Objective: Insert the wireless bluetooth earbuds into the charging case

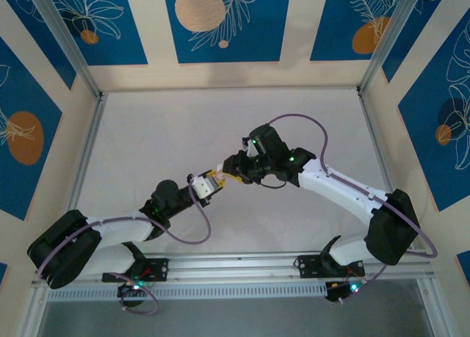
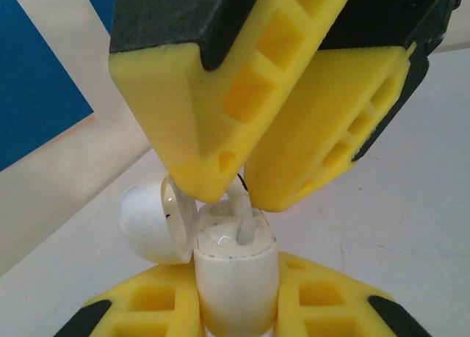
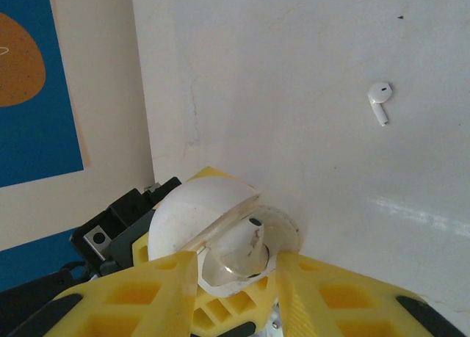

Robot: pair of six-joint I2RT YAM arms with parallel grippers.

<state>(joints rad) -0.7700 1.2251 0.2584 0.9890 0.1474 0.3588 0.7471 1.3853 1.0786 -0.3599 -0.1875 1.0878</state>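
Item 1, nearest: left fingers (image 2: 158, 307), clamped on the lower body of the charging case (image 2: 235, 278). Case upright, mouth up, apparently raised off the bench (image 2: 411, 205), likely to present the wells to the other arm. Lid (image 2: 150, 219) open, tipped aside toward 9 o'clock, clear of the approach.

Item 2: right fingers (image 2: 220, 109), angled down from 12 o'clock, tips releasing a white earbud (image 2: 240, 205). Stem seemingly at a well; seating depth not discernible.

Item 3, farther: second earbud (image 3: 380, 102), white, loose on the bench toward 1 o'clock of the case in the right wrist view, well apart, unobstructed on every side.

Item 4, farthest: bench edges at 10 and 2 o'clock in the top view, well clear of both arms. Ample open room around the meeting point.
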